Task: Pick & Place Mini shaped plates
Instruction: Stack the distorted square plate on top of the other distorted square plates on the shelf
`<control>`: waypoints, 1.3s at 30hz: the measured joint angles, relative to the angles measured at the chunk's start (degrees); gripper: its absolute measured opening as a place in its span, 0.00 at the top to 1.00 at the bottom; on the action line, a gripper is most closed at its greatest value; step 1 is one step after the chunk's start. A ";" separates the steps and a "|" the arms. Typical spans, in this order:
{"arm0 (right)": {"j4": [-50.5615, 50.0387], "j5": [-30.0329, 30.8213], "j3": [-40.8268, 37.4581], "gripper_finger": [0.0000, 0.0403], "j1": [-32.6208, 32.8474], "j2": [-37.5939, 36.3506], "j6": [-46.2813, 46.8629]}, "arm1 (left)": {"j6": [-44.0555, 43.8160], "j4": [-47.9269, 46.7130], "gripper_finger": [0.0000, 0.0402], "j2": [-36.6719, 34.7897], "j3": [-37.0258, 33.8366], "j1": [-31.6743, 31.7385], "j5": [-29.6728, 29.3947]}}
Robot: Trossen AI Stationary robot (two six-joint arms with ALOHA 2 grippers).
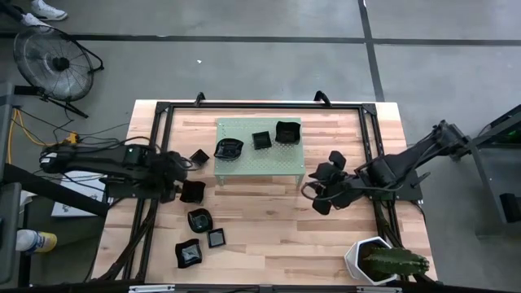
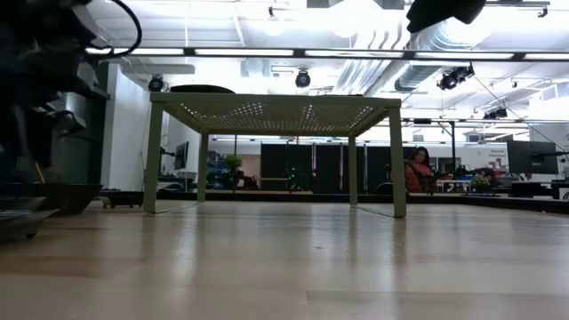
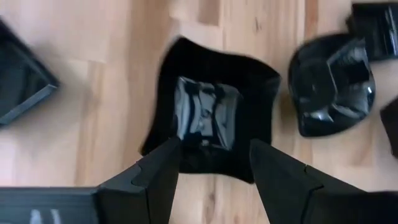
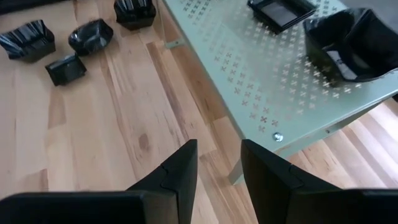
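Two dark arms over a wooden table [image 1: 269, 236], left arm reaching in from the left edge, right arm from the right. Pale green perforated stand [image 1: 258, 146] at the table's far middle, bearing three mini shaped plates: a rounded dish [image 1: 229, 149] at its left end, a small square dish [image 1: 261, 140] in the middle, a deep square dish [image 1: 286, 131] at its right end. White hexagonal pot [image 1: 368, 259] with a green plant at the near right corner, well apart from everything else.

Left gripper [image 3: 214, 158] hanging directly above a wavy-edged square plate [image 3: 214, 112] on the bare wood left of the stand, fingers [image 3: 163, 171] spread apart above its near rim, nothing clamped; no contact with the rim. Beside that plate, a rounded plate [image 3: 333, 84] near it on the wood.

Right gripper [image 4: 217, 158] poised above bare table just beside the stand's right front leg, fingers apart with a narrow gap, holding nothing.

Other loose black plates on the wood: one small dish [image 1: 199, 155] just left of the stand, a small square one [image 1: 216, 238] and a wavy one [image 1: 188, 254] toward the near left.
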 joint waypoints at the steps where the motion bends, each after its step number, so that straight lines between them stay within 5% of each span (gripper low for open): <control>1: 0.00 -0.29 0.00 0.71 0.00 0.44 -0.15 | 0.67 -0.04 0.52 0.94 0.00 0.00 0.82; 11: 0.00 -4.19 -0.02 0.71 0.00 2.09 -1.31 | 12.13 -0.62 0.52 5.62 0.00 0.00 3.91; 23: 0.00 -4.19 -0.02 0.71 0.00 2.09 -0.93 | 13.82 5.45 0.52 8.41 0.03 -4.65 5.07; 39: 0.46 -4.26 -0.02 0.71 0.00 2.07 0.68 | 0.37 8.22 0.52 10.51 0.02 -25.42 -11.92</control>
